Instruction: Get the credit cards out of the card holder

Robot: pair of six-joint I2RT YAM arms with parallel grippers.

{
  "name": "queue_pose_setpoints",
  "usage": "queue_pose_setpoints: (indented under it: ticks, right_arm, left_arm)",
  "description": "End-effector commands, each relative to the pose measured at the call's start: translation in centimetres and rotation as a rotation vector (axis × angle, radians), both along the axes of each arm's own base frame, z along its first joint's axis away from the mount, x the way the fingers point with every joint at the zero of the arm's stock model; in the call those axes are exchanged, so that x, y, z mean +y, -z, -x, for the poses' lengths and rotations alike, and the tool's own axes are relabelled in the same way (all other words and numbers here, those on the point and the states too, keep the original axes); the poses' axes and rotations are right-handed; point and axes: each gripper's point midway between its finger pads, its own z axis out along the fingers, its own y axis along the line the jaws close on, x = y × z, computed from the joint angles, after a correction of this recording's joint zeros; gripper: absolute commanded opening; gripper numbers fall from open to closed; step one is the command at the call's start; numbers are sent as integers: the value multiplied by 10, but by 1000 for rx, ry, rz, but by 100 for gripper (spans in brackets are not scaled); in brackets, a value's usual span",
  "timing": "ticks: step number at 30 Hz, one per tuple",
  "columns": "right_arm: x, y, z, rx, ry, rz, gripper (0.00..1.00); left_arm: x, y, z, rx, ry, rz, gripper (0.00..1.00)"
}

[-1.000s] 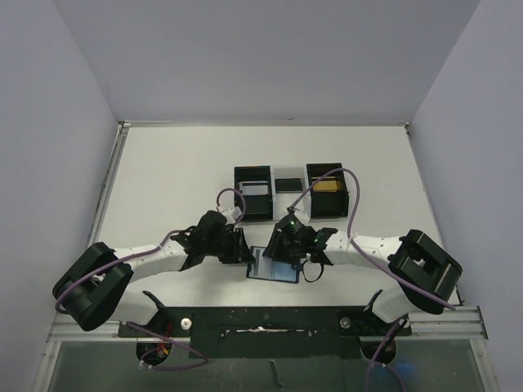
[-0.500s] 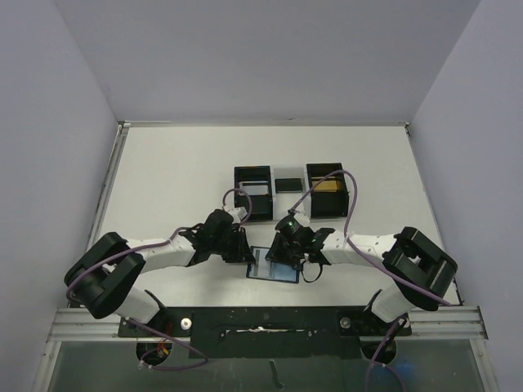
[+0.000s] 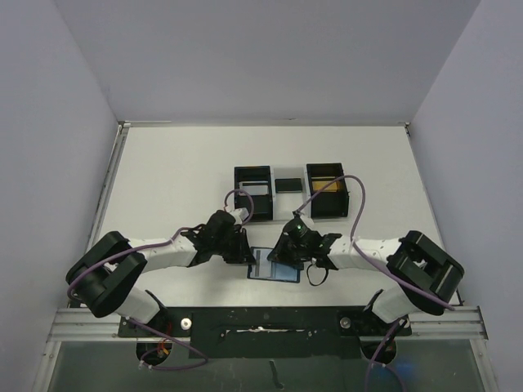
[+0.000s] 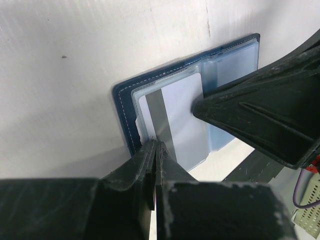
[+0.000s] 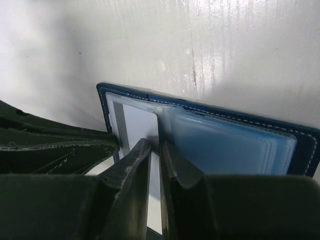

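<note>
1. Since a second ago both arms have drawn in. The left gripper [image 3: 244, 251] sits tighter at the left edge of the card holder [image 3: 274, 272], and the right gripper [image 3: 283, 255] has come down over its middle. The holder itself has not shifted.
2. The card holder lies spread open, inside up. A white card [image 4: 177, 117] with a grey stripe lies on its left half. Clear sleeves [image 5: 230, 145] fill its right half.
3. Left pincer: clenched, tips together at the holder's left edge, where the card's stripe ends. Cannot tell whether card, cover or both sit between them.
4. Right pincer: fingers narrowed to a slit astride the card's inner edge, near the holder's fold. A pale strip shows in the slit, but a firm grip cannot be confirmed.
5. Well beyond the holder stand two black boxes [image 3: 253, 193]; the right one holds a gold card [image 3: 327, 185].
6. Step in hand, as judged: bracing the holder and taking this card. The next move calls for one pincer to pin the cover while the other slides the card out flat, without dragging the holder along.
</note>
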Motion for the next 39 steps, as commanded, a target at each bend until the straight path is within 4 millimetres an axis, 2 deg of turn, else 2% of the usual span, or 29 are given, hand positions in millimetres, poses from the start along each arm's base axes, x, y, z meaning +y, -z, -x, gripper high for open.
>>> queue_pose_setpoints:
  ticks: [1, 4, 8, 23, 26, 29, 39]
  right_arm:
    - [8, -16, -2, -38, -19, -120, 12]
    - [11, -22, -2, -46, -49, -192, 12]
    - [14, -28, -1, -49, -70, -273, 17]
    - [7, -36, 6, -60, -75, -380, 19]
    - [3, -32, 5, -51, -64, -350, 25]
    - [4, -27, 8, -34, -81, -335, 25]
    - [5, -15, 11, 4, -25, -347, 18]
  left_arm:
    - [0, 5, -4, -15, -7, -44, 0]
    - [2, 9, -3, -2, -19, -54, 0]
    - [4, 12, -1, 9, -23, -61, 0]
    - [6, 4, -9, -19, -62, -68, 0]
    - [6, 3, -9, -24, -50, -77, 0]
    - [8, 5, -7, -19, -50, -81, 0]
    - [12, 2, -5, -25, -76, -73, 0]
